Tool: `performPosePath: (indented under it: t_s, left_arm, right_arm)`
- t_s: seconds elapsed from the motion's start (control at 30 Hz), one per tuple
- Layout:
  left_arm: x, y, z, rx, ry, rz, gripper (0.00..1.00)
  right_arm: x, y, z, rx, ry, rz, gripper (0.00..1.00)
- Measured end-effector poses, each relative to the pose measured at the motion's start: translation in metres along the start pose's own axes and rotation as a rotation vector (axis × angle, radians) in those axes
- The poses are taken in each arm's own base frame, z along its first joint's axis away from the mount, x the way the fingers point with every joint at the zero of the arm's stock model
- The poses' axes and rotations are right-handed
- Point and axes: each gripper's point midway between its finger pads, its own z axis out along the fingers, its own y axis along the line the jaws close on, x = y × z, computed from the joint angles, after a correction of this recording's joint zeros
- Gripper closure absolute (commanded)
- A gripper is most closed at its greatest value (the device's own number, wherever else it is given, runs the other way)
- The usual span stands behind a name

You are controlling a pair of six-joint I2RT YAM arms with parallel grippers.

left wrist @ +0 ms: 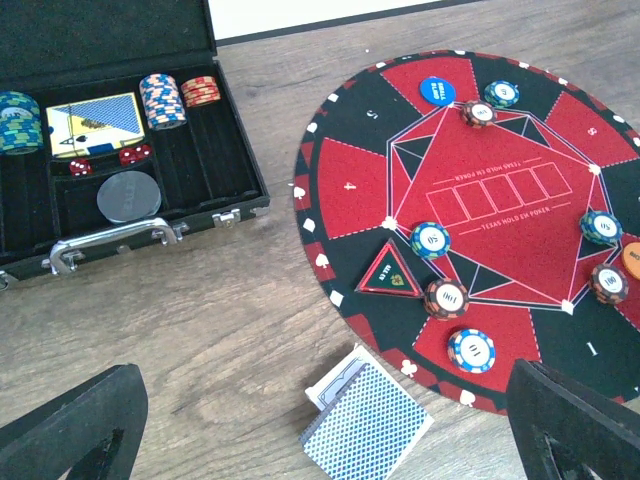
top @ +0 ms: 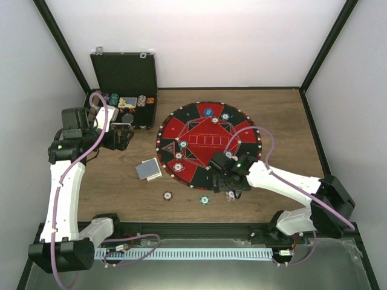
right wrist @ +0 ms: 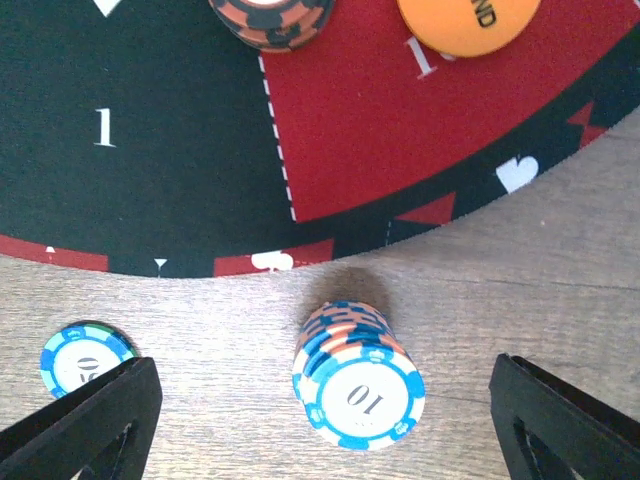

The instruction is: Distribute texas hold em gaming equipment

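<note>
The right gripper has its jaws spread wide on its way to the short stack of striped blue-and-orange poker chips, standing on the wooden table just off the round red-and-black felt mat. Once the jaws are around it, any sideways drift and a finger probably topples it. The left gripper is wide apart too, empty.

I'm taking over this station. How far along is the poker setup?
Done: chips sit at several seats on the round mat, plus the blue disc and orange disc. In hand: the right gripper is moving open towards a chip stack on the table just off the mat's edge, not gripping. Left: the card deck lies undealt beside the mat, and the left gripper hovers open.
</note>
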Motion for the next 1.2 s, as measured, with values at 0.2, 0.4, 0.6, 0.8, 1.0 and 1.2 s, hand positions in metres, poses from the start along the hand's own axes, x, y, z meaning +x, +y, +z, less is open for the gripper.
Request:
performPosePath:
  t_s: [0.2, 0.4, 0.6, 0.8, 1.0, 1.2]
  left_arm:
    - [0.0, -0.001, 0.0, 0.003, -0.001, 0.0, 0.0]
    - [0.0, 0.0, 0.001, 0.005, 0.002, -0.002, 0.0]
    - [0.0, 0.0, 0.002, 0.006, 0.004, -0.003, 0.0]
    - [0.001, 0.0, 0.002, 0.005, 0.005, -0.003, 0.0]
    - [0.001, 0.0, 0.002, 0.004, 0.005, -0.003, 0.0]
    - [0.001, 0.0, 0.002, 0.004, 0.005, -0.002, 0.0]
  right_arm:
    - [0.012, -0.009, 0.006, 0.01, 0.02, 0.031, 0.1]
    - [0.026, -0.015, 0.019, 0.02, 0.056, 0.041, 0.16]
    - [0.027, -0.012, 0.023, 0.004, 0.06, 0.044, 0.21]
    - [0.026, -0.008, 0.027, -0.005, 0.061, 0.045, 0.28]
    - [0.027, -0.007, 0.033, 0.004, 0.069, 0.042, 0.33]
    - [0.028, -0.007, 0.035, 0.011, 0.076, 0.042, 0.38]
